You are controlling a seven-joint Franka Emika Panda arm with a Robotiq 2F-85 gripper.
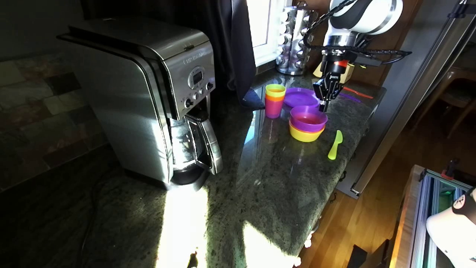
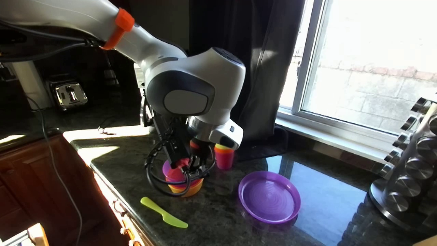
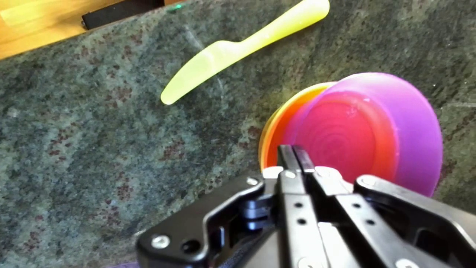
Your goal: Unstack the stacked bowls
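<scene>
Gripper (image 3: 294,149) is closed right up by the rim of the purple bowl (image 3: 418,137); the plastic's pinched between the fingers. It's nested askew in the orange bowl (image 3: 277,130), near the green knife (image 3: 227,56). Grip should be checked, then eased straight up.

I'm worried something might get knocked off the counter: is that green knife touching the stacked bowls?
Apart. The wrist view shows it plainly: bare countertop lies between the green knife and the stacked bowls.
</scene>
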